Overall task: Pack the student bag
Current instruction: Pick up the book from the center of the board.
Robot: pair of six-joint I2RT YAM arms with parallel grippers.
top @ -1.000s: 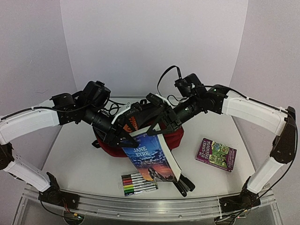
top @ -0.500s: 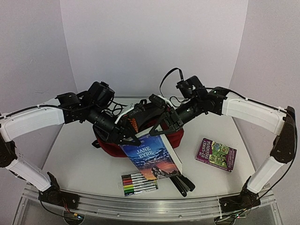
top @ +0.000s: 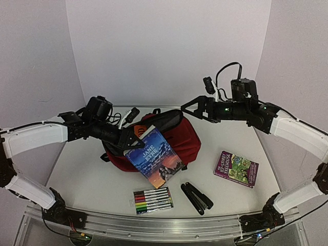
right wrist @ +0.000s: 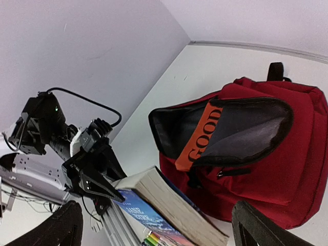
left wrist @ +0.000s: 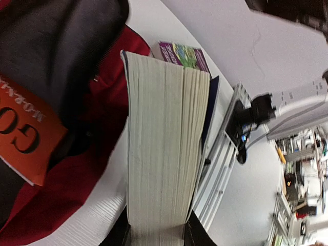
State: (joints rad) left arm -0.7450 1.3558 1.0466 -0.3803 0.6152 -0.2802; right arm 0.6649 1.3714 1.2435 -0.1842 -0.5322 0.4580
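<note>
Top view: illumination is bright, even and diffuse, falling from overhead; the walls carry a faint lilac cast. Only soft, short shadows lie on the white table [top: 82, 169] beside the dark red fabric backpack [top: 179, 141]. Wide-lens distortion bows the grey metal rail [top: 169, 229] at the near edge.

Left wrist view: the thick paperback book [left wrist: 164, 148] is fairly sharp; the upper right corner is smeared and the background soft.

Right wrist view: the right gripper [right wrist: 157, 205] shows its black fingers [right wrist: 56, 228] out of focus.

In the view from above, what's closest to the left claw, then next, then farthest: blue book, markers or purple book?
1. Blue book, held in the left claw.
2. Markers, down front, left of middle.
3. Purple book, far over on the right.
</note>
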